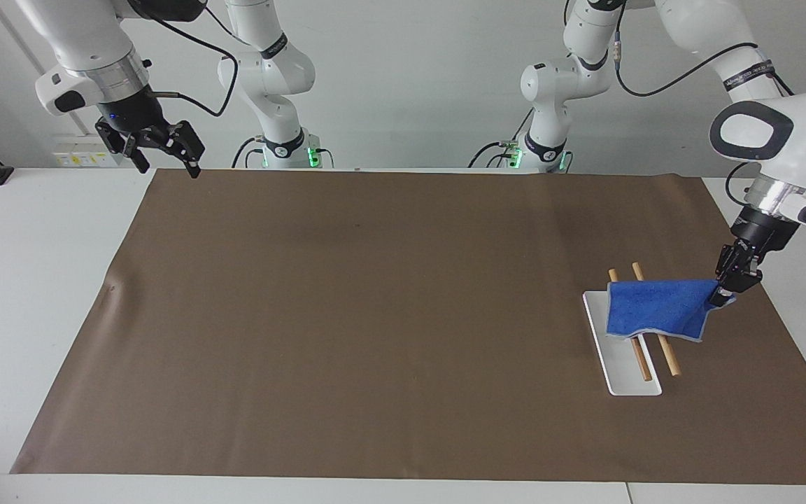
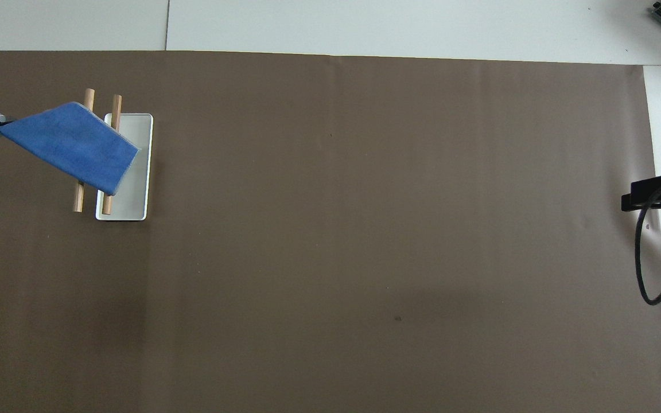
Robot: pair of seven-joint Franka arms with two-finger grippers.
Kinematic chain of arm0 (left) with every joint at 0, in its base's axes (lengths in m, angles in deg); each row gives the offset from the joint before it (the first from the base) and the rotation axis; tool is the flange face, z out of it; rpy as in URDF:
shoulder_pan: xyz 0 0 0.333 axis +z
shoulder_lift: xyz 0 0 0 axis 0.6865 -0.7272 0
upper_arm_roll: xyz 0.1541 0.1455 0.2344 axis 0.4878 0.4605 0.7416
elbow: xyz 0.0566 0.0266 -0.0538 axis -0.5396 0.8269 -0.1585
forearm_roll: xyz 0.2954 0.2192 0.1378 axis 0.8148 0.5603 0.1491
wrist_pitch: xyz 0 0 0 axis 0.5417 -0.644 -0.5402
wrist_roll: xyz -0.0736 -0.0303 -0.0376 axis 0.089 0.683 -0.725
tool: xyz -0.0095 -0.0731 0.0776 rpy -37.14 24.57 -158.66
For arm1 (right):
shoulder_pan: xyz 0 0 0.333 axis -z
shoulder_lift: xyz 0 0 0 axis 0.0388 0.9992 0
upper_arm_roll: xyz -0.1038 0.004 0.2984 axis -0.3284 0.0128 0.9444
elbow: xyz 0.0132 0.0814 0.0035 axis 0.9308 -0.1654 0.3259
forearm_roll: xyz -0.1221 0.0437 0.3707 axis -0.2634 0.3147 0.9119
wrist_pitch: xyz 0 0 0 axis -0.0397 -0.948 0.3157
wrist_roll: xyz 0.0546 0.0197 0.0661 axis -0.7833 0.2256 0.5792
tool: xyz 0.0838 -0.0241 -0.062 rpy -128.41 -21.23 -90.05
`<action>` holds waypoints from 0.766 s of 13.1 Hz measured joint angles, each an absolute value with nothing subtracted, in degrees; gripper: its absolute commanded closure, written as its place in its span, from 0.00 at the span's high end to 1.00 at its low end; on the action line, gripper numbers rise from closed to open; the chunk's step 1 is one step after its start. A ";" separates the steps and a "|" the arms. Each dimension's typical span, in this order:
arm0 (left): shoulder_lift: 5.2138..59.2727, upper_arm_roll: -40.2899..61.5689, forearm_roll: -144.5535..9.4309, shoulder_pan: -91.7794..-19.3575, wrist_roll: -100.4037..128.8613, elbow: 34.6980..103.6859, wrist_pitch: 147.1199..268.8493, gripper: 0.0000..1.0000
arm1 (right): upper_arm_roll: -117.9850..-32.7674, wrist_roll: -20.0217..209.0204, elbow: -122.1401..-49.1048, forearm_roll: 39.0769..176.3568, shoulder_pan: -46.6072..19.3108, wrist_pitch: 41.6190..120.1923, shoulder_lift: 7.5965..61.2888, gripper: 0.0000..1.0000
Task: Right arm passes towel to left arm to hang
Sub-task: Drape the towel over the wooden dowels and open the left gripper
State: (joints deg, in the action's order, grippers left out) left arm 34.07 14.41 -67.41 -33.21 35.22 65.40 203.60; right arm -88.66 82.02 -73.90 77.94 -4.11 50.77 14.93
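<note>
Facing view: the left gripper (image 1: pixel 725 292) has its fingers pinched on a corner of the towel (image 1: pixel 655 311), stretching it flat over two rods (image 1: pixel 663 346), likely so it drapes evenly. One of the rods stands over a white tray (image 1: pixel 623 378), which holds nothing else. The right gripper (image 1: pixel 165 150) waits, fingers spread, over the tabletop's (image 1: pixel 25 280) edge.

Overhead view: the towel (image 2: pixel 72 146) crosses both rods (image 2: pixel 80 198), its free edge over the tray (image 2: pixel 135 201).

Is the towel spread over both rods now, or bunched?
Spread: the towel drapes flat across both rods, one corner pinched by the left gripper.
</note>
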 measured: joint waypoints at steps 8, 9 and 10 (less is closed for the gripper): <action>33.99 14.62 -67.41 -31.59 35.41 65.55 202.64 1.00 | -88.42 82.02 -74.03 77.95 -4.38 50.77 14.93 1.00; 33.99 14.48 -67.41 -31.60 35.41 65.55 202.55 1.00 | -88.41 82.03 -74.05 77.95 -4.38 50.77 14.93 1.00; 33.99 14.38 -67.41 -31.61 35.36 65.55 202.54 1.00 | -88.41 82.03 -74.07 77.95 -4.38 50.77 14.93 1.00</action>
State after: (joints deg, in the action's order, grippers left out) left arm 33.99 14.38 -67.41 -31.61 35.36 65.55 202.54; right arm -88.41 82.03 -74.07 77.95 -4.38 50.77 14.93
